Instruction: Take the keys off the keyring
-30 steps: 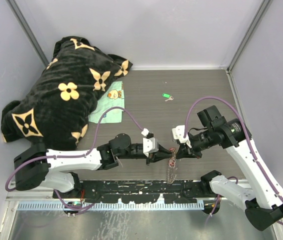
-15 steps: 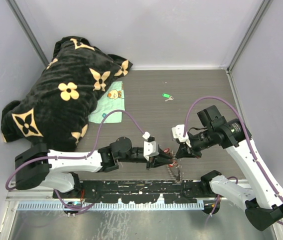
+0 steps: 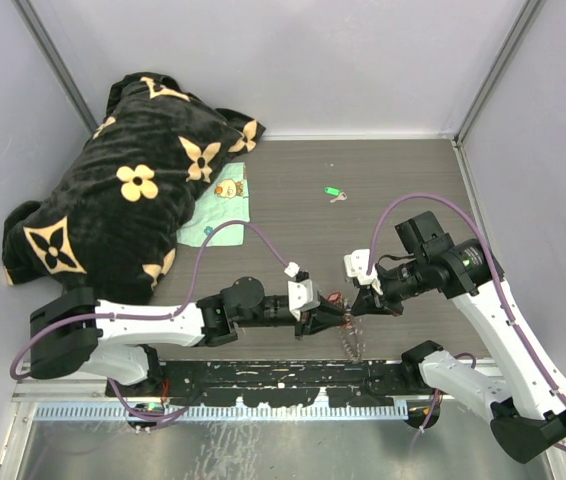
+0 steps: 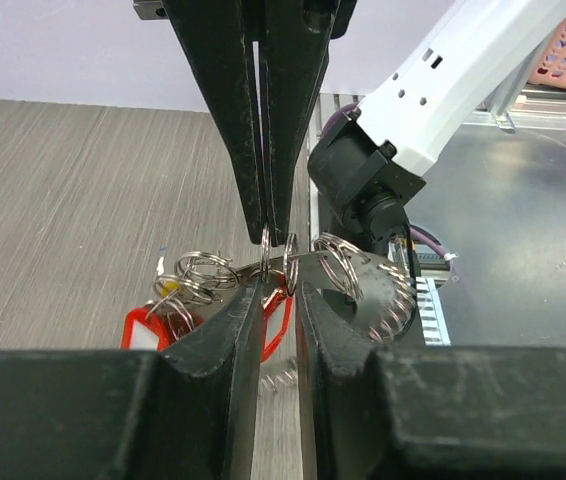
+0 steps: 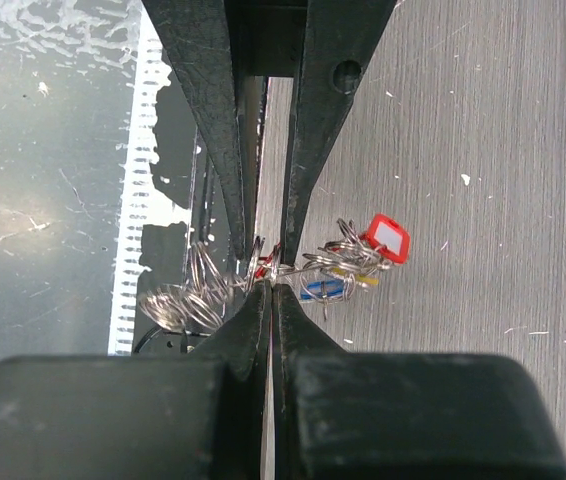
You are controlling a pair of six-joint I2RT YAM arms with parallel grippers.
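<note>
The left hand (image 4: 278, 288) has its fingers slightly apart around thin wire; I cannot tell whether they pinch it. Just past its tips hangs the keyring (image 4: 378, 290). It looks like stiff, springy, slippery wire, best pinched on the coiled rim. The keys (image 4: 148, 328) dangle beside the tips, look light and loose, and are best taken by their tags. The right hand (image 5: 268, 292) is clamped on the keyring. The tangle hides which loop carries which key.
</note>
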